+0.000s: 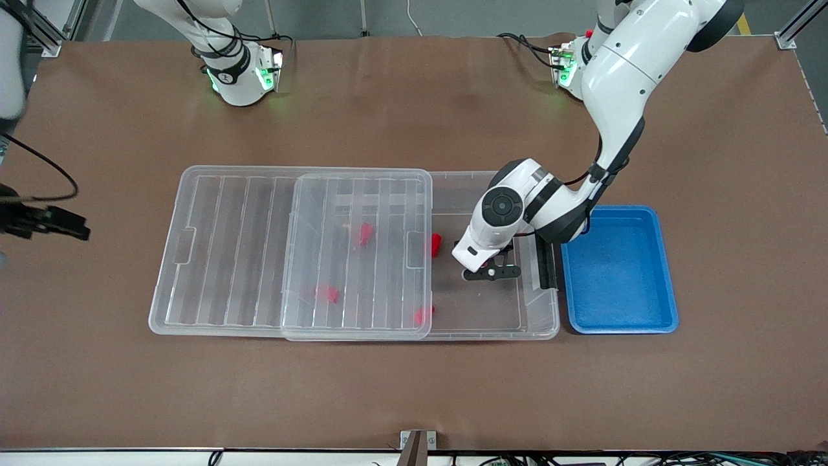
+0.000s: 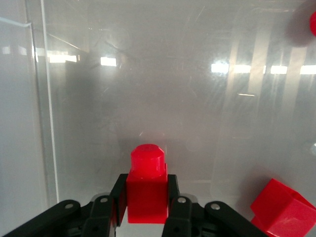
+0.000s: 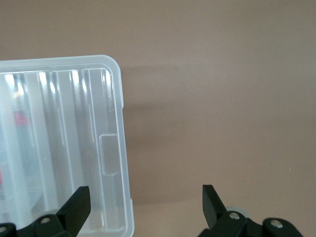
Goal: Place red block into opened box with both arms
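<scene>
The red block (image 2: 146,190) sits stub end out between the fingers of my left gripper (image 2: 146,185), which is opening. That left gripper (image 1: 491,272) reaches down into the uncovered part of the clear box (image 1: 546,323), low over its floor, and my hand hides the block in the front view. Several more red blocks lie in the box, one (image 1: 436,244) close to the hand and one (image 2: 284,207) beside the fingers. My right gripper (image 1: 77,228) is moving, open, past the lid's end, and in its wrist view the right gripper (image 3: 146,197) holds nothing.
The ribbed clear lid (image 1: 291,252) is slid toward the right arm's end, covering about half the box and overhanging the table. A blue tray (image 1: 621,329) stands beside the box toward the left arm's end. The black handle (image 1: 548,265) is on that short end.
</scene>
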You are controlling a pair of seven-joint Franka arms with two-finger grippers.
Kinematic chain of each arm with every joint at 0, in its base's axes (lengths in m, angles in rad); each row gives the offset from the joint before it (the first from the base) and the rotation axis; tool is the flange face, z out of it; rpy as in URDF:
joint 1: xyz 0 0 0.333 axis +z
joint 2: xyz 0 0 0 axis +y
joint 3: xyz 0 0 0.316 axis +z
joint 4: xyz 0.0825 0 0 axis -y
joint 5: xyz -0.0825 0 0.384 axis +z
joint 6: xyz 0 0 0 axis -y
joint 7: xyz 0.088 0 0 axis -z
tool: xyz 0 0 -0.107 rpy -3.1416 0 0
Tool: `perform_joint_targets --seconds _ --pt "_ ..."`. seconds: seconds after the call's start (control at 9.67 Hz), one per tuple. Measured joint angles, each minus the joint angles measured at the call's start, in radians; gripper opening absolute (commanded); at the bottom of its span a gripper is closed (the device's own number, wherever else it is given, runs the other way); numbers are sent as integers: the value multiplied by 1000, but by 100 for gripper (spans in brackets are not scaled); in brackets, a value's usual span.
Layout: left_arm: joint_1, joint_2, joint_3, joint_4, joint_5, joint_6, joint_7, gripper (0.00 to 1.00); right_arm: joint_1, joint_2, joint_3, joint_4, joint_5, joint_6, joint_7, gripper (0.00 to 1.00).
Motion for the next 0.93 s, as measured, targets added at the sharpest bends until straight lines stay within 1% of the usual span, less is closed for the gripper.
perform_joint_targets --seconds 0.21,0.31,0.41,0.62,0.93 --pt "6 -19 0 38 2 -8 4 100 -3 -94 0 -23 20 -63 27 100" --pt "10 -55 0 60 5 -38 24 100 -3 -129 -1 -53 32 -65 31 100" --pt "16 -111 0 87 5 -95 58 100 -3 -145 -3 -88 38 -48 34 100" --pt "48 -230 0 164 5 -262 113 100 -4 -145 -14 -145 41 2 36 100" --pt "111 -347 0 245 4 -406 191 100 -5 -146 -22 -165 42 17 28 100"
